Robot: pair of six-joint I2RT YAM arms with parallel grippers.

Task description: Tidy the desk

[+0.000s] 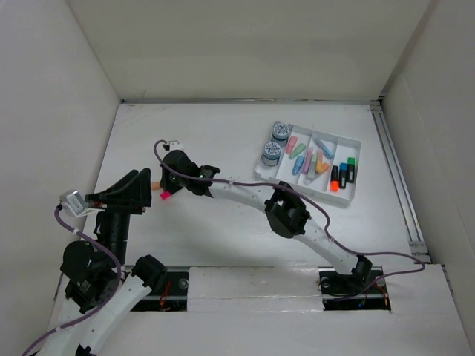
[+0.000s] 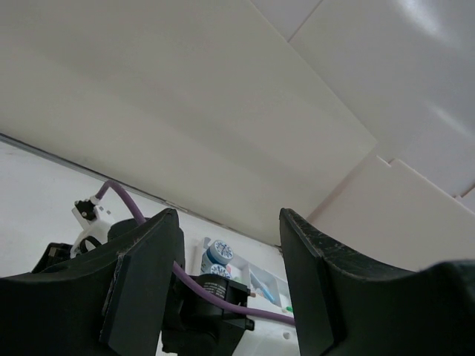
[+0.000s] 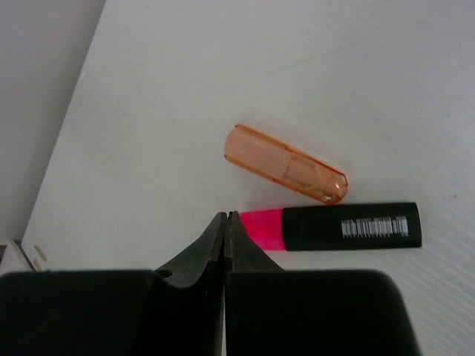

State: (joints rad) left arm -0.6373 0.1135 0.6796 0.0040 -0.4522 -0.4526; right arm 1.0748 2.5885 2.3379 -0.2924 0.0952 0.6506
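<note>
Right wrist view: right claw [image 3: 225, 225] pinched closed on nothing, overlapping one end of the pink highlighter [image 3: 341, 226]; left claw [image 2: 228, 219] gapes empty.

One desk [image 1: 223, 133], one white tray [image 1: 346, 199], two round rolls [image 1: 280, 131], one pink highlighter [image 3: 330, 226], one orange marker [image 3: 286, 163]

Bright, even overhead light, soft faint shadows, all three views sharp, some glare on a wall panel

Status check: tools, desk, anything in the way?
Left tool open, raised, empty. Right tool shut, empty, tips at pink highlighter lying on desk. Translucent orange piece beside it, apart. Nothing seen blocking.
</note>
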